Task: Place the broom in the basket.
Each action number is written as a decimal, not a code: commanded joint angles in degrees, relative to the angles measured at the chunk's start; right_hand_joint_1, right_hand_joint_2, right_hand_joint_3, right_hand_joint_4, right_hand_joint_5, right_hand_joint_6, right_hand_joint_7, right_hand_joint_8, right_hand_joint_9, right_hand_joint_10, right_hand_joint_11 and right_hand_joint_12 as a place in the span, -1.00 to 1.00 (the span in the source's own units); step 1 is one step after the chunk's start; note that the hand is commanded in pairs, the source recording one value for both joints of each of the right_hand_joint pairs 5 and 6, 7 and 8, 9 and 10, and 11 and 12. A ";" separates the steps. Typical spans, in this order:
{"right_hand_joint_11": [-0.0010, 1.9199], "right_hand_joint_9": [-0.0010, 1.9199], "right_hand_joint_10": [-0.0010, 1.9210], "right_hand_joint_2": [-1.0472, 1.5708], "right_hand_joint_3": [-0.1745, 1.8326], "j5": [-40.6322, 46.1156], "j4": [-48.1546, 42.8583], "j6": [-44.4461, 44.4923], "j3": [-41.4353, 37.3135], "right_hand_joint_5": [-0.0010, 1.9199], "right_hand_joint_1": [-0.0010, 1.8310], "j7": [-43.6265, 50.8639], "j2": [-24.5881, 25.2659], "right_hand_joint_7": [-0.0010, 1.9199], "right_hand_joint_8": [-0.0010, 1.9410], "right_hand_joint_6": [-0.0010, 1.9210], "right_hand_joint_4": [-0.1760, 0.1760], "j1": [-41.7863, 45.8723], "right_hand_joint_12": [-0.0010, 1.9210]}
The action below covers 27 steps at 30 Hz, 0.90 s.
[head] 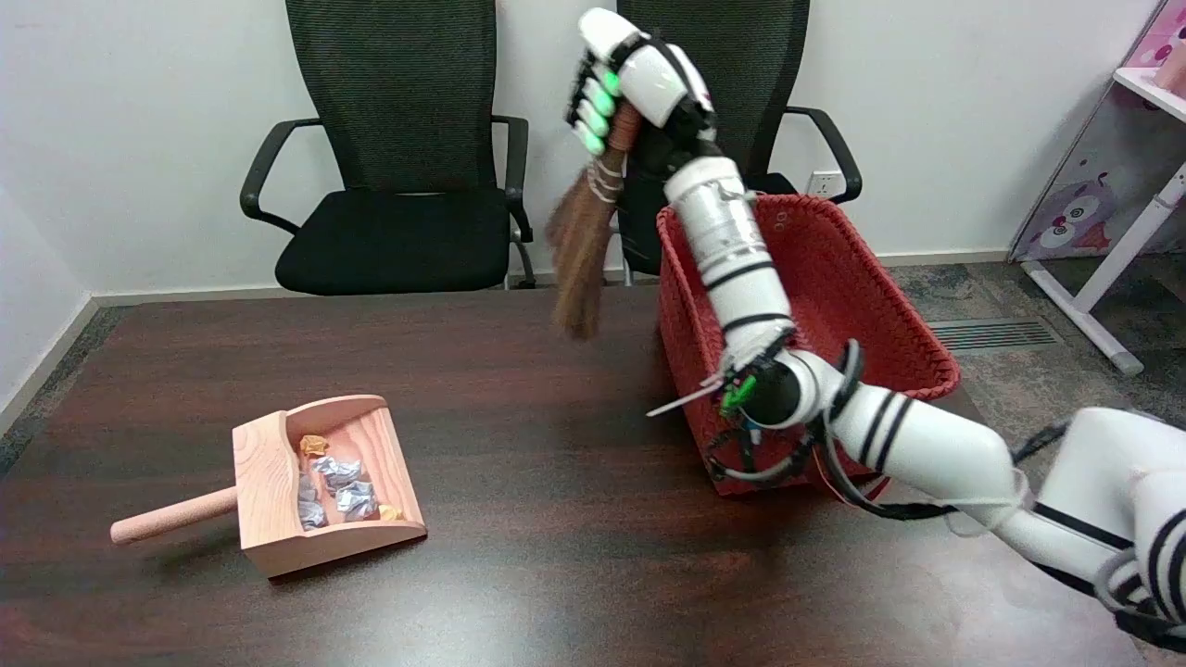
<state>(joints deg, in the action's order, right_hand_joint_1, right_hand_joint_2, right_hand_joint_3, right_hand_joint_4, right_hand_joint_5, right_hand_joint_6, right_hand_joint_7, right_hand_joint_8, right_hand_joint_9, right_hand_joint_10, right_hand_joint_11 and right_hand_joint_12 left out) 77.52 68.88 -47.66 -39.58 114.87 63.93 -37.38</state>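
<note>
My right hand point(630, 79) is raised high above the table's far edge and grips the handle of a small brown broom point(582, 245). The broom hangs bristles down, tilted a little to the left, its tips in the air above the table. A red woven basket point(866, 278) stands on the table's right side, just right of the broom, and my forearm crosses in front of its left wall. The broom is outside the basket, left of its rim.
A wooden dustpan point(278, 486) with several crumpled foil and paper scraps lies at the front left of the dark table point(519, 547). Two black office chairs point(403, 185) stand behind the table. A white shelf point(1144, 167) is at the far right.
</note>
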 commanded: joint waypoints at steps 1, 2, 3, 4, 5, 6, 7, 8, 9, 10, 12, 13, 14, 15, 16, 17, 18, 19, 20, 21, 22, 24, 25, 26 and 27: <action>1.00 1.00 1.00 1.00 0.59 -0.96 6.21 -8.21 -5.00 1.00 -0.28 -0.09 -8.83 1.00 0.98 1.00 0.18 13.44 1.00; 1.00 1.00 1.00 1.00 0.59 -1.04 6.39 -8.23 -5.20 1.00 -0.28 -0.09 -8.89 1.00 0.98 1.00 0.18 13.88 1.00; 1.00 1.00 1.00 1.00 0.59 -1.46 6.78 -8.30 -5.58 1.00 -0.28 -0.09 -8.91 1.00 0.98 1.00 0.18 14.54 1.00; 1.00 1.00 1.00 1.00 0.59 -1.86 7.16 -8.32 -5.75 1.00 -0.27 -0.09 -8.98 1.00 0.98 1.00 0.18 15.13 1.00; 1.00 1.00 1.00 1.00 0.59 -2.26 7.29 -8.26 -5.77 1.00 -0.27 -0.09 -9.00 1.00 0.98 1.00 0.18 15.29 1.00; 1.00 1.00 1.00 1.00 0.59 -2.92 7.52 -8.24 -5.77 1.00 -0.27 -0.09 -9.00 1.00 0.98 1.00 0.18 15.53 1.00; 1.00 1.00 1.00 1.00 0.59 -3.76 7.79 -7.96 -5.77 1.00 -0.27 -0.15 -9.07 1.00 0.98 1.00 0.18 15.72 1.00; 1.00 1.00 1.00 1.00 0.59 -4.29 7.91 -7.82 -5.77 1.00 -0.27 -0.31 -9.09 1.00 0.98 1.00 0.18 15.76 1.00; 1.00 1.00 1.00 1.00 0.60 -5.09 8.09 -7.72 -5.77 1.00 -0.27 -0.50 -9.09 1.00 0.98 1.00 0.18 15.84 1.00; 1.00 1.00 1.00 1.00 0.60 -5.54 8.25 -7.64 -5.71 1.00 -0.27 -0.52 -9.16 1.00 0.98 1.00 0.18 15.85 1.00; 1.00 1.00 1.00 1.00 0.61 -5.72 8.51 -7.62 -5.61 1.00 -0.28 -0.61 -9.18 1.00 0.98 1.00 0.18 15.85 1.00; 1.00 1.00 1.00 1.00 0.62 -5.86 8.62 -7.62 -5.60 1.00 -0.28 -0.61 -9.18 1.00 0.98 1.00 0.18 15.85 1.00; 1.00 1.00 1.00 1.00 0.63 -5.89 8.71 -7.62 -5.53 1.00 -0.28 -0.61 -9.18 1.00 0.98 1.00 0.18 15.78 1.00; 1.00 1.00 1.00 1.00 0.63 -6.05 8.73 -7.62 -5.44 1.00 -0.28 -0.61 -9.18 1.00 0.98 1.00 0.18 15.69 1.00; 1.00 1.00 1.00 1.00 0.63 -6.07 8.80 -7.62 -5.35 1.00 -0.28 -0.61 -9.18 1.00 0.98 1.00 0.18 15.61 1.00; 1.00 1.00 1.00 1.00 0.64 -6.07 8.90 -7.55 -5.33 1.00 -0.29 -0.61 -9.18 1.00 0.98 1.00 0.18 15.51 1.00; 1.00 1.00 1.00 1.00 0.65 -6.07 8.99 -7.30 -5.33 1.00 -0.29 -0.61 -9.18 1.00 0.98 1.00 0.18 15.42 1.00; 1.00 1.00 1.00 1.00 0.65 -6.07 9.06 -7.07 -5.33 1.00 -0.29 -0.61 -9.18 1.00 0.98 1.00 0.18 15.41 1.00; 1.00 1.00 1.00 1.00 0.65 -6.07 9.15 -6.55 -5.33 1.00 -0.29 -0.61 -9.18 1.00 0.98 1.00 0.19 15.34 1.00; 1.00 1.00 1.00 1.00 0.65 -6.07 9.17 -6.12 -5.33 1.00 -0.29 -0.61 -9.18 1.00 0.98 1.00 0.19 15.25 1.00; 1.00 1.00 1.00 1.00 0.65 -6.07 9.24 -5.84 -5.33 1.00 -0.29 -0.61 -9.18 1.00 0.98 1.00 0.19 15.17 1.00; 1.00 1.00 1.00 1.00 0.65 -6.07 9.25 -5.37 -5.33 1.00 -0.29 -0.61 -9.18 1.00 0.98 1.00 0.18 14.90 1.00; 1.00 1.00 1.00 1.00 0.65 -6.07 9.25 -5.27 -5.33 1.00 -0.29 -0.61 -9.18 1.00 0.98 1.00 0.18 14.82 1.00; 1.00 1.00 1.00 1.00 0.65 -6.07 9.25 -5.25 -5.26 1.00 -0.29 -0.61 -9.18 1.00 0.98 1.00 0.18 14.64 1.00; 1.00 1.00 1.00 1.00 0.66 -5.99 9.25 -5.25 -5.25 1.00 -0.30 -0.61 -9.18 1.00 0.98 1.00 0.18 14.55 1.00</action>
<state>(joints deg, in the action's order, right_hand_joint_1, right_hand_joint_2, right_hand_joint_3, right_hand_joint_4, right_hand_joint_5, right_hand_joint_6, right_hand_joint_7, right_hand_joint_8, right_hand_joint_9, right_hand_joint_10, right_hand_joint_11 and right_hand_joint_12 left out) 72.98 76.40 -54.12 -44.34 114.42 55.80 -23.88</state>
